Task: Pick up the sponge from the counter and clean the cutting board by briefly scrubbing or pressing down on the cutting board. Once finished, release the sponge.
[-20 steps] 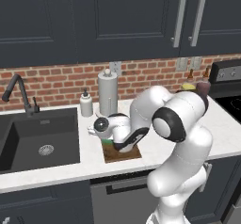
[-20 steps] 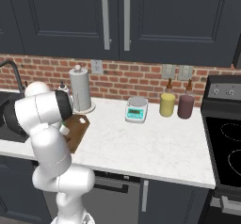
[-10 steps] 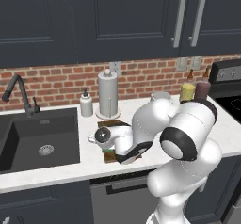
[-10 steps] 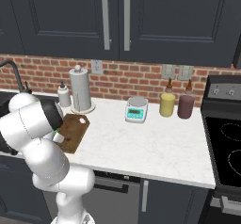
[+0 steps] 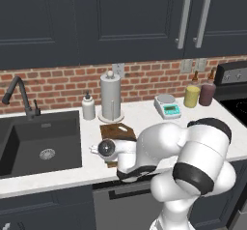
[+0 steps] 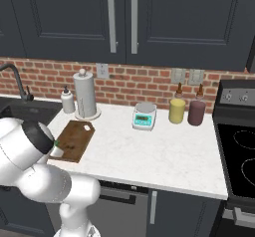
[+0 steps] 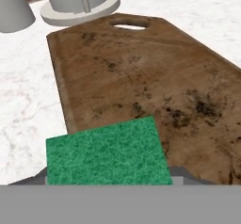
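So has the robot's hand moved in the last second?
Yes. In the left base view the hand has moved toward the counter's front edge, away from the paper towel holder.

Sponge [image 7: 107, 153] cut off at the bottom edge; arm hides cutting board's [image 5: 117, 132] near end.

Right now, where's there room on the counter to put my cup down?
The big bare patch of counter lies between the cutting board and the stove, in front of the scale. It is crowded along the brick wall: soap bottle, paper towel roll, scale and two jars.
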